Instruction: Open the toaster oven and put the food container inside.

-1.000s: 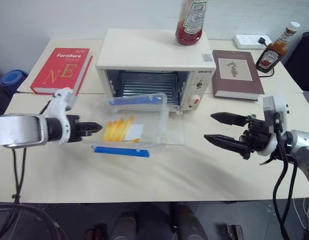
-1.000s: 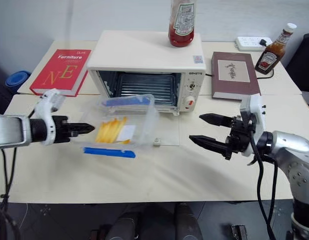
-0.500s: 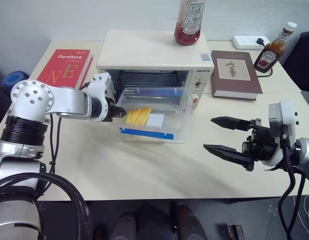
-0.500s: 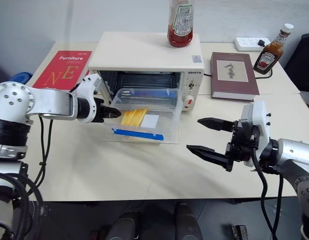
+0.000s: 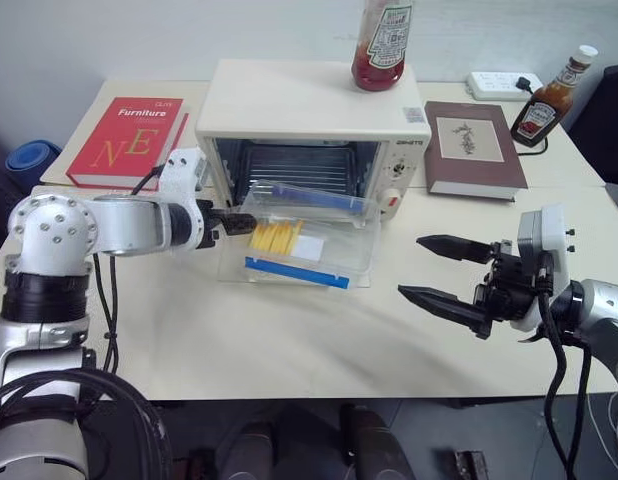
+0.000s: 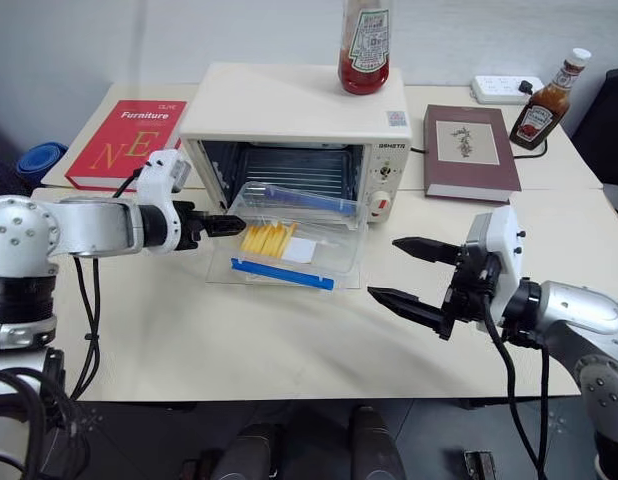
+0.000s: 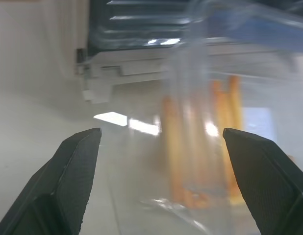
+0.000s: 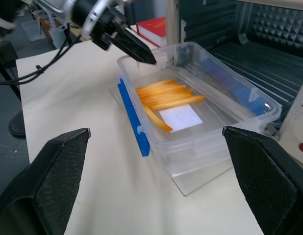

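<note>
The clear rectangular plastic food container [image 6: 294,237] sits on the cream-white boxy toaster oven's [image 6: 299,130] lowered glass door, left gripper [image 6: 225,226] released beside it, so I'd nudge it squarely inward, right gripper [image 6: 407,271] spread wide and empty.

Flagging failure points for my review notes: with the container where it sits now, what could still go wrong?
The food container rests on the lowered glass door, not inside the toaster oven; a crooked push by the open left gripper might skew it against the frame. The ketchup bottle on top could topple if the oven is jolted.
</note>
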Controlling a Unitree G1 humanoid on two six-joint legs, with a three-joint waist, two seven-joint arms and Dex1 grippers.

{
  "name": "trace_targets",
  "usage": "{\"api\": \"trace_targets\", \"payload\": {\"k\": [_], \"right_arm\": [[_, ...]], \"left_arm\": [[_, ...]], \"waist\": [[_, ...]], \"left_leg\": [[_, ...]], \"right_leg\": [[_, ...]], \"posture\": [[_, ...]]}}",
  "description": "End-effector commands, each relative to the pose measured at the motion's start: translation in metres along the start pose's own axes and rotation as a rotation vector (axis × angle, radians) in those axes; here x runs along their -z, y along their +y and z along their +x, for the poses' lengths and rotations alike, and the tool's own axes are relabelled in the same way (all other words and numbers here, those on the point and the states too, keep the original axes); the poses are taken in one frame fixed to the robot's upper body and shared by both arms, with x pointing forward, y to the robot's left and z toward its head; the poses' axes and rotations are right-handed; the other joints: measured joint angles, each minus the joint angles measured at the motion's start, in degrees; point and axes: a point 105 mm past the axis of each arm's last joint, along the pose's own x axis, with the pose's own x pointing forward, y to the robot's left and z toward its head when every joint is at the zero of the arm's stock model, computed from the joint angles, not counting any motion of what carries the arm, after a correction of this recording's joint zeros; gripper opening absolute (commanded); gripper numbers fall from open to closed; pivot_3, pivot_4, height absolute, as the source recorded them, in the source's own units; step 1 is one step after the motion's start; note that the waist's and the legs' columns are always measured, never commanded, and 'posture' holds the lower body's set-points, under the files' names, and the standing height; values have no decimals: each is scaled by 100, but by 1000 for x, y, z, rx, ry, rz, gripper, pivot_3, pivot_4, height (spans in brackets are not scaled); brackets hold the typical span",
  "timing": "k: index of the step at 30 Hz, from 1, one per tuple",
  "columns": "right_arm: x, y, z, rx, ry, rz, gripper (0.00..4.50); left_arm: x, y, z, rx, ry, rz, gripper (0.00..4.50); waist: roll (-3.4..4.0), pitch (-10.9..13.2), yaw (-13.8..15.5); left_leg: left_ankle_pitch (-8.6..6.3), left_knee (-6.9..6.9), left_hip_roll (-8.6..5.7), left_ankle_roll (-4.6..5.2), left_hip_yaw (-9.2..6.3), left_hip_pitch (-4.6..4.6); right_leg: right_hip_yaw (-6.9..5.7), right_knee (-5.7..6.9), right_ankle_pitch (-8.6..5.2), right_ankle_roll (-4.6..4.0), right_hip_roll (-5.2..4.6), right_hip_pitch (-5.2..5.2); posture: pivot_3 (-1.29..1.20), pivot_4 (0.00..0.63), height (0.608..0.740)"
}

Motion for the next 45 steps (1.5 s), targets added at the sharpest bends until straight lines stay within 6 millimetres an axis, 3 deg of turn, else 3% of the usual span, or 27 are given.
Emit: {"api": "trace_targets", "payload": {"k": [1,2,5,8,13,16,19,21,23,25,29,34,37,40,42,45], "right_arm": [[-4,-11,-4,27,7,-30,4500],[-2,-14,-4,30,17,-28,4500],[3,-18,-5,18,32,6,3905],[7,-15,-6,-13,55,10,2918],[12,-7,-1,-49,50,36,1166],[22,-3,7,-73,75,38,54],[41,-13,21,-19,152,9,0],[46,-22,31,20,164,5,0],[43,-26,43,27,134,12,0],[39,-25,55,3,107,-1,0],[33,-28,72,-7,70,-14,0],[28,-36,68,43,67,-37,0],[27,-26,51,21,89,-40,0],[29,0,42,-77,101,-19,0],[29,13,46,-119,81,6,0],[30,15,62,-114,47,38,0]], "left_arm": [[-21,-8,-24,88,-158,62,4214],[-24,-7,-29,106,-192,75,4214],[-29,-9,-46,210,-291,120,4247],[-16,-23,-61,371,-288,237,3669],[45,-41,-73,563,-42,558,2126],[65,-41,-68,591,32,648,1148],[70,-42,-54,580,40,702,182],[70,-42,-44,555,29,721,182],[67,-43,-36,537,2,715,182],[64,-42,-26,505,-24,716,182],[57,-36,-11,426,-67,686,182],[52,-33,0,369,-110,649,182],[53,-36,0,378,-113,643,182],[56,-36,0,383,-108,643,182],[56,-35,2,381,-105,641,182],[55,-34,5,379,-105,637,182]], "waist": [[0,0,8],[0,0,14],[0,0,11],[0,0,-1],[1,0,-16],[1,0,9],[1,0,11],[1,0,3],[1,0,-3],[1,0,-15],[1,0,-24],[1,0,-10],[1,0,13],[1,0,29],[1,0,-14],[0,0,-109]], "left_leg": [[-1,0,0,4,-1,2],[-2,0,-1,7,0,2],[-4,-2,-1,16,-1,5],[-3,-8,1,16,2,5],[-10,-16,4,28,12,1],[-11,-15,6,34,12,7],[-6,-12,7,43,2,11],[-4,-9,7,47,2,18],[-4,-1,5,48,2,16],[-6,0,5,52,0,16],[-9,-9,11,57,-7,8],[-10,-5,8,58,-3,2],[-10,-5,9,58,-4,3],[-10,-9,9,59,-8,3],[-11,-4,9,60,-6,9],[-11,-3,11,61,-4,26]], "right_leg": [[0,2,0,0,0,2],[0,2,0,-1,0,2],[-2,-1,1,-2,0,6],[-1,-6,-1,-6,2,5],[1,-27,-3,-10,1,4],[-1,-29,-5,-14,2,11],[-5,-45,-8,-21,5,29],[-4,-65,-39,-82,5,50],[-1,-66,-31,-70,5,55],[-2,-56,19,6,5,52],[-9,-52,21,3,11,37],[-6,-50,21,4,8,31],[-7,-49,21,4,7,31],[-10,-53,21,4,8,33],[-9,-56,21,5,8,42],[-8,-49,22,5,10,57]], "posture": [[0,150,740],[0,150,740],[0,150,740],[0,150,740],[0,150,740],[0,150,740],[0,150,740],[0,150,740],[0,150,740],[0,150,740],[0,150,740],[0,150,740],[0,150,740],[0,150,740],[0,150,740],[0,150,740]]}}
